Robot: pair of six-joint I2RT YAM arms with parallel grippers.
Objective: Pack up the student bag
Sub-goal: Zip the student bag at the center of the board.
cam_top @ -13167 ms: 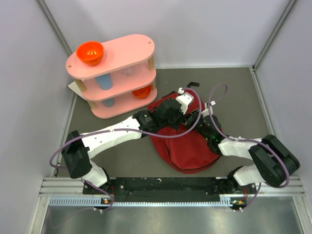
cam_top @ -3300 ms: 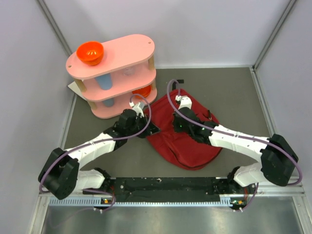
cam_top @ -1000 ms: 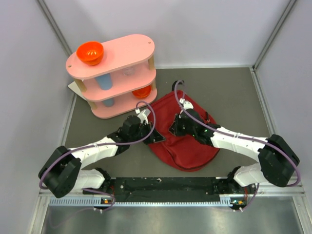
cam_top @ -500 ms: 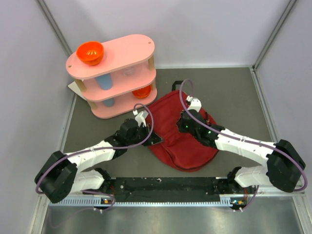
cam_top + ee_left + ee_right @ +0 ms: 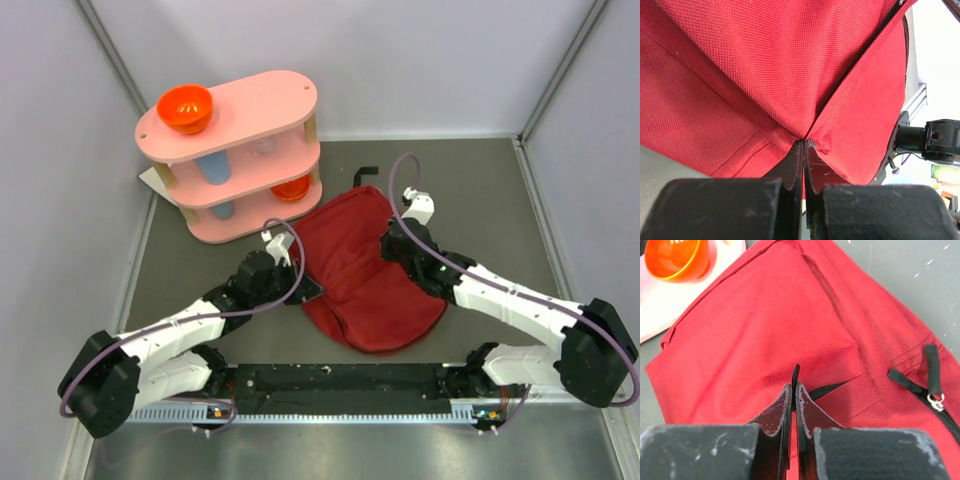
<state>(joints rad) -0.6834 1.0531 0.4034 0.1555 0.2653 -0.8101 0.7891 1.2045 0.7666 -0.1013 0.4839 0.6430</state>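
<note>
Centre frame, the bag (image 5: 365, 280) lies on the surface (image 5: 480, 190); the left tool (image 5: 803, 144) clenches its seam, the right tool (image 5: 793, 386) its black trim. Spreading the mouth likely needs even, gentle pulls.

Student bag (image 5: 360, 270): dark red woven cloth, matt, weave grain clear close up, w/ stitched seams. Its pull tab (image 5: 932, 367) is black webbing; the zip slider (image 5: 938, 400) looks like shiny metal. Left fingers (image 5: 790, 167) & right fingers (image 5: 774, 412): black hard plastic, matt, scuffed w/ pale scratches (the right ones more so). Desk (image 5: 480, 190): grey, matt, flecked w/ light marks. Bowl (image 5: 184, 107): orange plastic, glossy. Shelf (image 5: 255, 105): pink, smooth, satin. Arm shells (image 5: 510, 305): white smooth plastic. Near rail (image 5: 350, 412): bare ribbed metal.
</note>
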